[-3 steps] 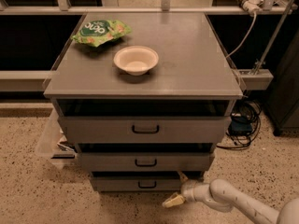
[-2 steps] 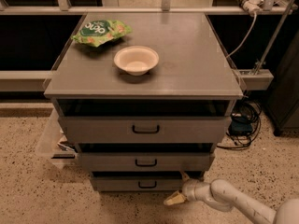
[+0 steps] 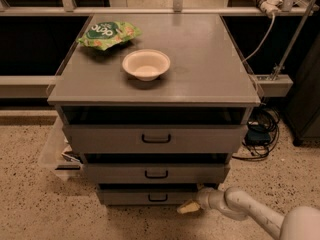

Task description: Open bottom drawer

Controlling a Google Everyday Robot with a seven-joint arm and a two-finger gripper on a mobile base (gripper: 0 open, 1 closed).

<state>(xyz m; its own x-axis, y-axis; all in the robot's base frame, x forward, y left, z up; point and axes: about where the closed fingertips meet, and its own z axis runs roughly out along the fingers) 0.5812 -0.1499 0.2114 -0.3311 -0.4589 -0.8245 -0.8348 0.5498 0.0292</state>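
Note:
The bottom drawer (image 3: 145, 196) is the lowest and narrowest grey front of the cabinet, with a small black bar handle (image 3: 158, 198) at its centre. Its front sits set back under the two drawers above. My gripper (image 3: 187, 207) comes in from the lower right on a white arm, low near the floor. Its pale tip is just below the bottom drawer's front, at the right corner, apart from the handle.
The mid-sized drawer (image 3: 156, 173) and the tallest drawer (image 3: 156, 138) sit above. On the cabinet top are a white bowl (image 3: 146, 64) and a green snack bag (image 3: 107, 34). A clear bin (image 3: 56, 154) stands at the left, cables (image 3: 260, 134) at the right.
The gripper has barely moved, staying by the bottom drawer's right corner. The drawers have not moved.

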